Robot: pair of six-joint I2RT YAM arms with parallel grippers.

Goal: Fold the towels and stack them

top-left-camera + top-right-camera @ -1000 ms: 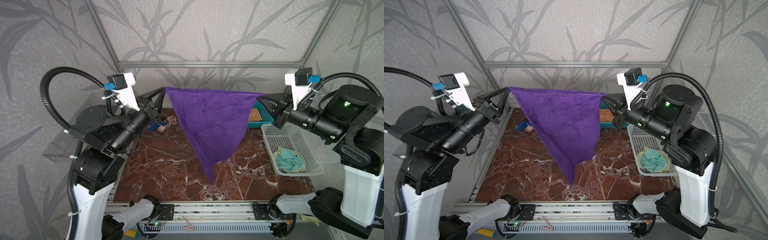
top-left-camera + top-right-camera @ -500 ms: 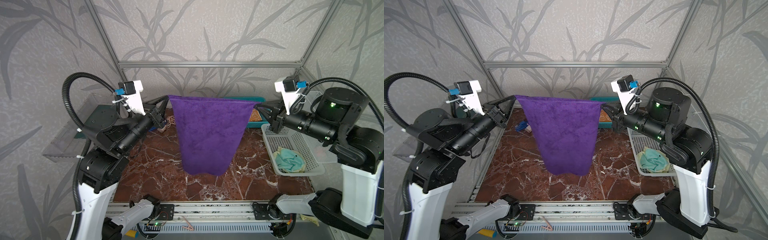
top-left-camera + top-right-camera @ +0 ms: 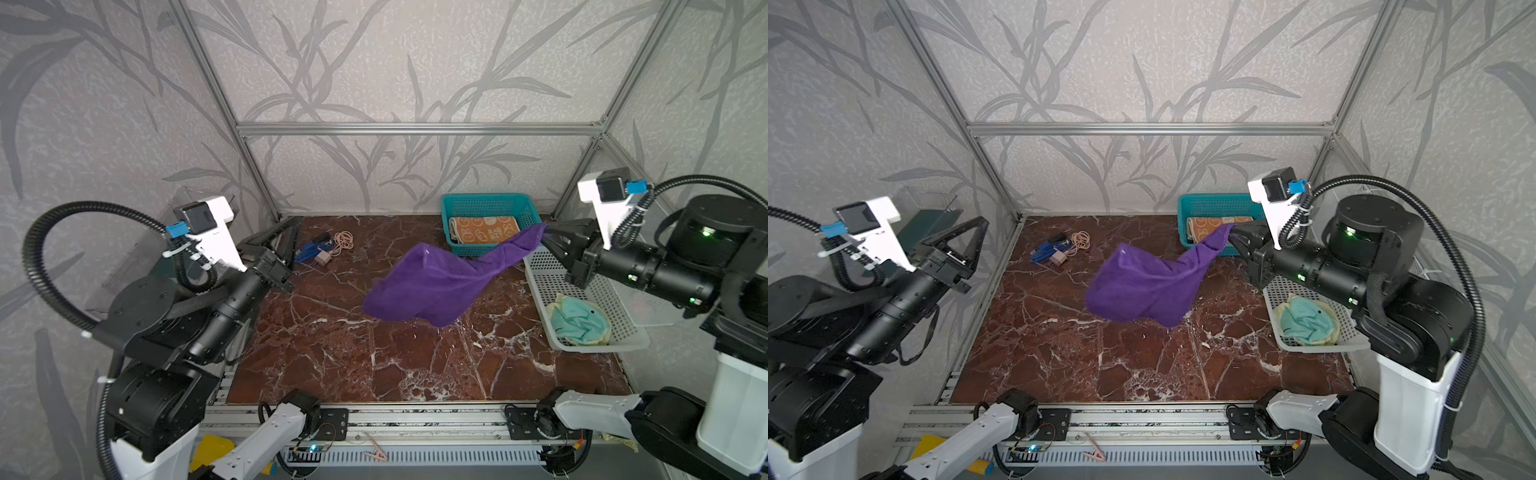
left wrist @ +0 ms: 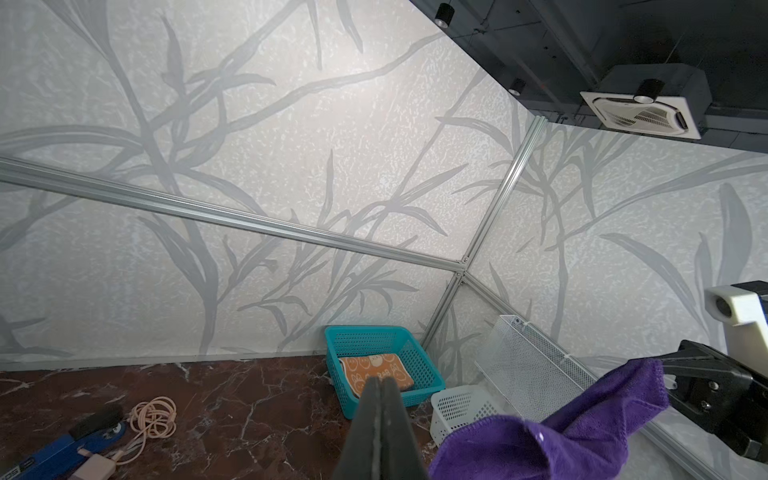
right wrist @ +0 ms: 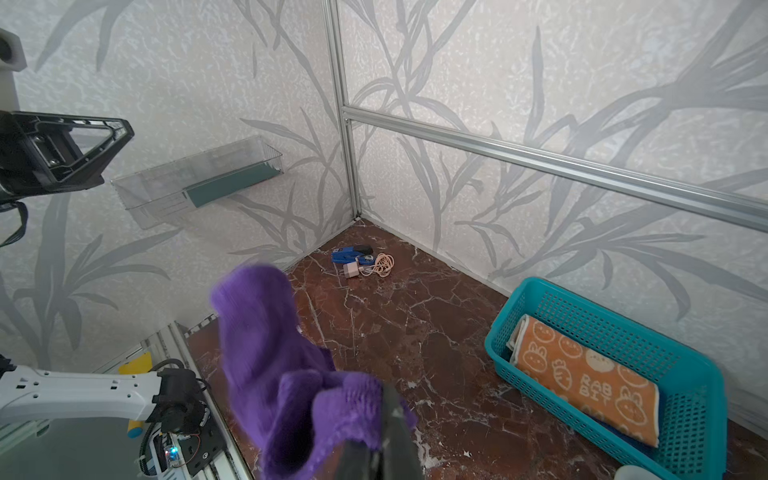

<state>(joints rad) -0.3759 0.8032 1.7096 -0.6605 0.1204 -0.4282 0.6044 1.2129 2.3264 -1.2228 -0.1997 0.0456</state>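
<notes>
Purple terry, one corner of it, is pinched between the closed jaws of the right gripper (image 3: 546, 239) (image 3: 1235, 232). The wrist view shows the cloth bunched against that gripper's dark fingertips (image 5: 388, 399). The left gripper (image 3: 293, 226) (image 3: 982, 224) stands well apart at the left edge of the table. Its jaws are pressed flat together with nothing between them, plain in its own wrist view (image 4: 380, 382).

The purple towel (image 3: 432, 286) (image 3: 1142, 286) hangs over the middle of the red-brown marble table (image 3: 374, 365). Its long axis runs diagonally from the gripped corner, just in front of the teal basket (image 3: 486, 201), down toward the table's centre. It is narrow and rope-like at the grip and billows into a wide, rumpled mass at the free end. Whether the lowest fold touches the marble cannot be told.

The orange rabbit towel (image 3: 484, 230) lies folded in the teal basket. The pale yellow-and-teal towel (image 3: 579, 318) sits crumpled in the white mesh basket (image 3: 598, 347).
</notes>
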